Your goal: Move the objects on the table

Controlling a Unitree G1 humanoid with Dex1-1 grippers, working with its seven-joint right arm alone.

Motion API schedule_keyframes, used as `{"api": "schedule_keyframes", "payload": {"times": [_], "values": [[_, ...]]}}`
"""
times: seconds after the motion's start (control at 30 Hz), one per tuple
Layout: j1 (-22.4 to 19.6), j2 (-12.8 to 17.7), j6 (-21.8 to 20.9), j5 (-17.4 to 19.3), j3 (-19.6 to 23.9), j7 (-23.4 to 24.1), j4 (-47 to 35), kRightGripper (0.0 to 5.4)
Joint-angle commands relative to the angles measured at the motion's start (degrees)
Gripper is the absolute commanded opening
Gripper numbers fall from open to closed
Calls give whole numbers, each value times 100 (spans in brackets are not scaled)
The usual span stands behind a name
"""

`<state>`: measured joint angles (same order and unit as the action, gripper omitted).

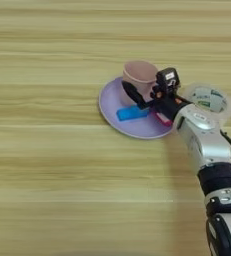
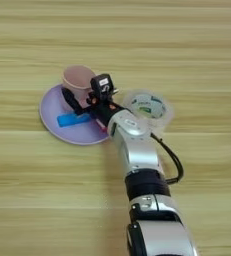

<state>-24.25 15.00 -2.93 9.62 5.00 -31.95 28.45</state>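
A pale pink cup [image 1: 138, 73] stands upright at the back of a lavender plate [image 1: 109, 107]. A flat blue block [image 1: 132, 113] lies on the plate in front of the cup. A red-and-white box [image 1: 163, 119] shows only as a sliver under my wrist at the plate's right edge. My right gripper [image 1: 147, 85] reaches in from the right and is part shut, its black fingers gripping the cup. One finger [image 1: 130, 93] crosses the cup's front lower side and the other [image 2: 102, 85] stands at the cup's right.
A roll of clear tape with green print [image 1: 208, 99] sits just right of the plate, partly under my silver forearm [image 2: 135, 146]. A black cable [image 2: 173, 160] loops off the arm's right side. The tan wooden table [image 1: 47, 165] fills the view.
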Motion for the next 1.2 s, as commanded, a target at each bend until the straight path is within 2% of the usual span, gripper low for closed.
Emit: {"api": "schedule_keyframes", "payload": {"times": [0.03,0.3,0.43,0.63,0.87,1.03,1.2], "values": [[-325,101,-26,87,56,70,-727,445],[-33,7,306,108,-114,78,-1651,445],[174,-120,745,256,-311,19,-2284,444],[425,-349,1271,242,-764,-33,-2959,444],[564,-608,1519,186,-1133,-44,-2913,444],[641,-726,1468,33,-1392,-59,-2676,444],[621,-766,1345,-49,-1474,-71,-2428,444]]}}
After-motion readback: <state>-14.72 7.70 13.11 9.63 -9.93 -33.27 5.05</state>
